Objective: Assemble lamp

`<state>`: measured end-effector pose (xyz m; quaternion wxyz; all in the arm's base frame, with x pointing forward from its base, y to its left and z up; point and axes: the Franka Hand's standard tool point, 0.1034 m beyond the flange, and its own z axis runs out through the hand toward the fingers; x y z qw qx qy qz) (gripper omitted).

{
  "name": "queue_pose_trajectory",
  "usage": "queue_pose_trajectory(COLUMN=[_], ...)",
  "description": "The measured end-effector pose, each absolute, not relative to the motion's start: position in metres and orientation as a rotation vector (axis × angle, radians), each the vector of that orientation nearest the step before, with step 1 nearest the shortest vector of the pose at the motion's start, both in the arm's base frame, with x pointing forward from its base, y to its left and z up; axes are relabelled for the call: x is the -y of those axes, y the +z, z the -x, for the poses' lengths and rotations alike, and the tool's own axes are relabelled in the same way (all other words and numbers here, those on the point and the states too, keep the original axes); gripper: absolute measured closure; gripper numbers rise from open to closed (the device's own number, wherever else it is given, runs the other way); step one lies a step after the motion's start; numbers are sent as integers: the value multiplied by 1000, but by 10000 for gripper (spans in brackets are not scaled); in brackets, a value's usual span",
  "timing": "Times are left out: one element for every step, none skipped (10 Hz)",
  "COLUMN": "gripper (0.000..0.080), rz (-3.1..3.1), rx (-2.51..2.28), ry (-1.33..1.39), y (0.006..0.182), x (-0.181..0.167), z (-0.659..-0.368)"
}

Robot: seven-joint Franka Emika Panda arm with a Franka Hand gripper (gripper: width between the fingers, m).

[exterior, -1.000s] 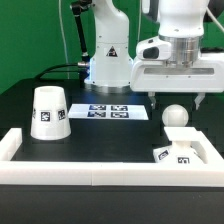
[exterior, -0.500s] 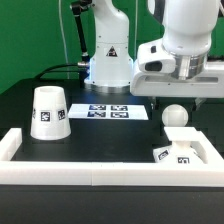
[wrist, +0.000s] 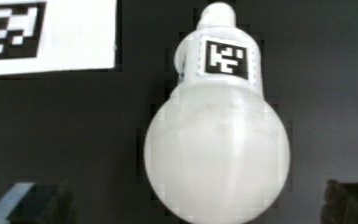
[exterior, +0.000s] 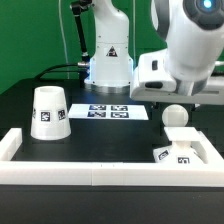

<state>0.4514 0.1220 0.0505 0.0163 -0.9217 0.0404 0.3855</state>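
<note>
Exterior view: the gripper [exterior: 178, 96] hangs at the exterior view's upper right, directly over the bulb [exterior: 175, 115]. The bulb lies on the black table at the exterior view's right, about mid-height and just beyond the white border [exterior: 100, 172]. The fingertips are too blurred here to tell how wide the jaws stand. The base [exterior: 178, 153] sits inside the border's corner, in front of the bulb and apart from it. The shade [exterior: 50, 110] stands upright well away at the exterior view's left. The marker board [exterior: 110, 111] lies between the shade and the bulb, further back.

Wrist view: the bulb [wrist: 211, 140] fills the middle of the frame, lying on its side. Its tagged neck points away from the gripper [wrist: 194, 203], past the marker board's right side. The dark fingertips [wrist: 30, 203] show in two corners, one on each side of the bulb's round end. They are spread wide, touch nothing and hold nothing. The line between them crosses the bulb's long axis squarely. So I judge the bulb to be centred below the gripper, and the next move is a straight descent.
</note>
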Motion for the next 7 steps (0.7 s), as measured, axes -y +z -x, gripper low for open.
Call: queue_pose_trajectory(gripper=[100, 100, 100, 100, 100, 100, 100], rz=[2871, 2886, 2892, 2898, 2903, 2909, 2912], rx=[-142, -179, -190, -190, -186, -193, -188], ry=[1189, 1169, 1163, 1157, 1158, 1167, 1170], y=[48, 47, 43, 35, 30, 26, 23], x=[-122, -122, -123, -123, -125, -128, -131], z=[-454, -453, -449, -442, -436, -430, -427])
